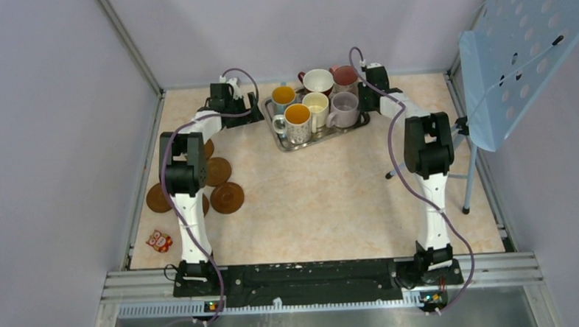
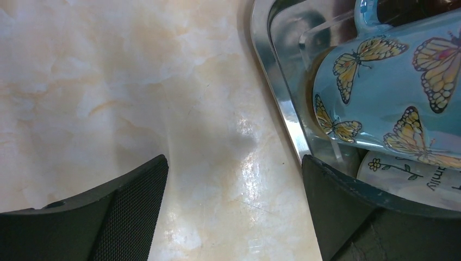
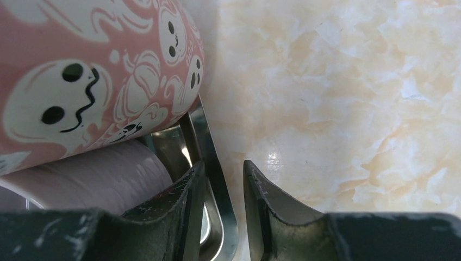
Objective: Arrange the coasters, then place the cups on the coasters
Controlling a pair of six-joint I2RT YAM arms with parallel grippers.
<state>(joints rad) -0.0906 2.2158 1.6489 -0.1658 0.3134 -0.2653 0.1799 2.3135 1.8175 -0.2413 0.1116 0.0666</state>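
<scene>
The brown coasters (image 1: 217,171) lie clustered on the counter (image 1: 333,206) near the left arm's elbow, which partly hides them. All six cups (image 1: 316,103) stand packed in the steel tray (image 1: 316,142) at the far middle, none on a coaster. The left tool (image 2: 234,163) hangs spread wide at the tray's left rim, one finger over bare counter, the other by the blue butterfly mug (image 2: 391,81). The right tool (image 3: 223,168) is narrowed around the tray's right rim and is not yet pinching it, beside the pink ghost mug (image 3: 81,81).
</scene>
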